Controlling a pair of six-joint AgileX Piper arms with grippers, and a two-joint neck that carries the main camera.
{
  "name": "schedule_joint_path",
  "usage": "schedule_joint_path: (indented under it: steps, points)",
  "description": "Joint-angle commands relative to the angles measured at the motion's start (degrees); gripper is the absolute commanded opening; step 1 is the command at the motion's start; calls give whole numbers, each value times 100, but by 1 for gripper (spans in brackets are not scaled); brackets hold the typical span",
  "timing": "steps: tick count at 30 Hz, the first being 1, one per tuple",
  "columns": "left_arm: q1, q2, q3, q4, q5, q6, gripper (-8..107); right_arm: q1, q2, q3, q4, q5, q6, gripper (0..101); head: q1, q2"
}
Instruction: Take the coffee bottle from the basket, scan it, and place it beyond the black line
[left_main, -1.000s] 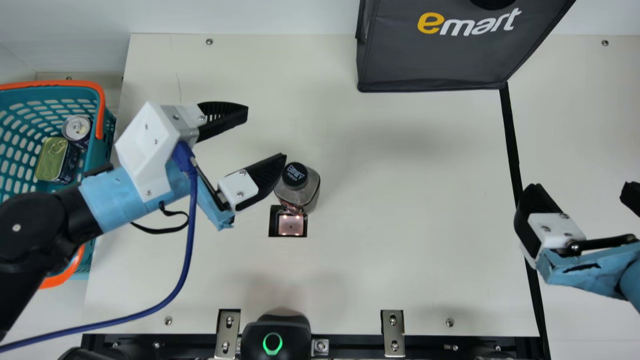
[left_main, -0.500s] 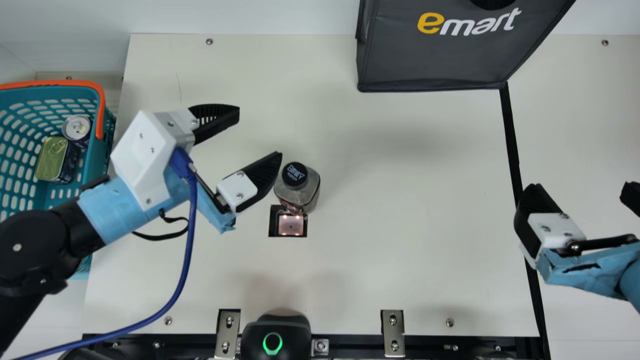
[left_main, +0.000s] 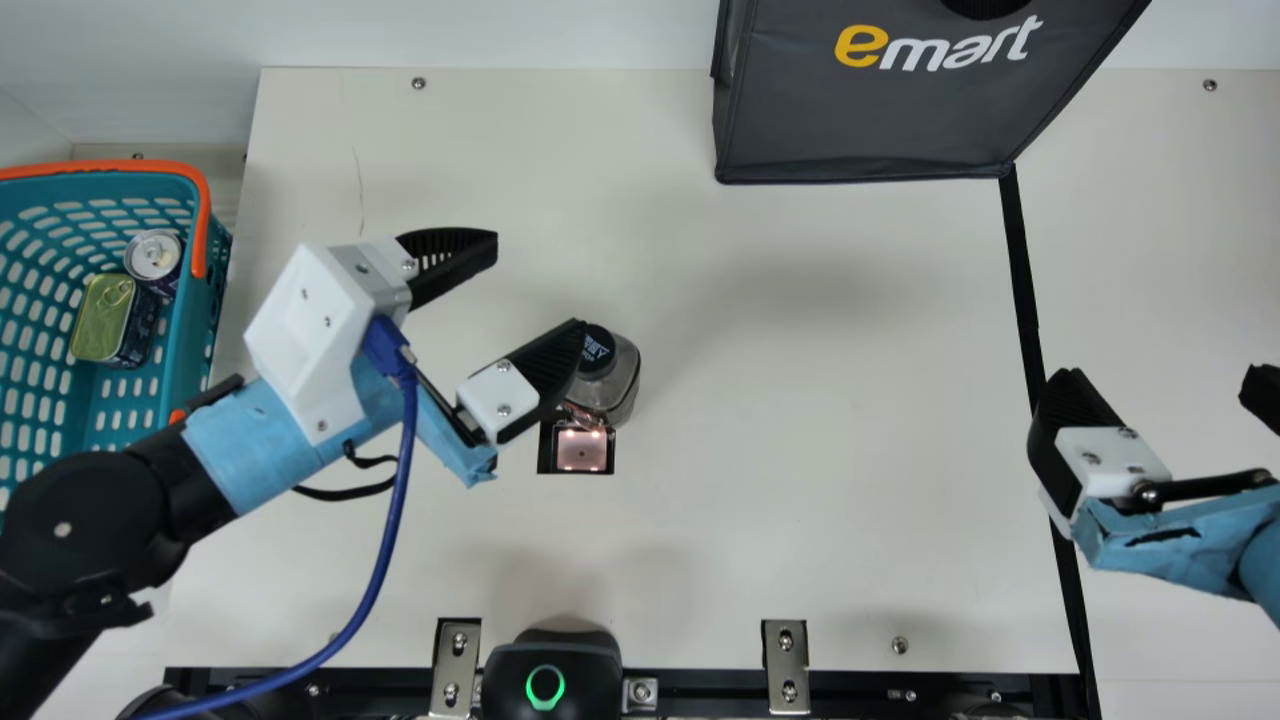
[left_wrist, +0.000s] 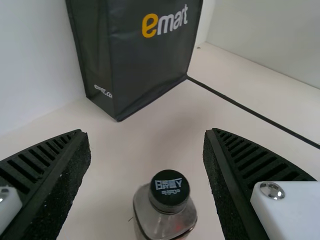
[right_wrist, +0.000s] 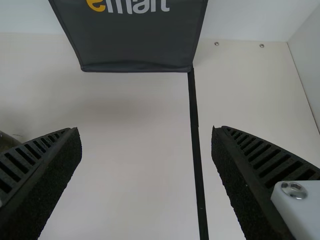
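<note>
Standing bottle (left_wrist: 156, 220), whole cap (left_wrist: 170, 188) — left wrist view

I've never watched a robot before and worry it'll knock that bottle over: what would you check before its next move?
- Bottle out of the basket: ok.
- Bottle upright: ok.
- Left pincer open: ok.
- Left pincer not touching the bottle: cannot tell; a finger overlaps it in the main view.
- Bottle scanned: cannot tell; it stands beside the lit scanner window.
- Right pincer away from the area beyond the black line: not ok.
</note>
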Motion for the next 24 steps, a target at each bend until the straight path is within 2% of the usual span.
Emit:
schedule_joint_path:
  steps: [1, 24]
  points:
    - [-132, -2, 14, -3, 96, -44, 90, 0, 0, 0, 0, 0, 0, 91, -157, 0]
    - [-1037, 78, 202, -3, 1144, -145, 90, 0, 0, 0, 0, 0, 0, 91, -157, 0]
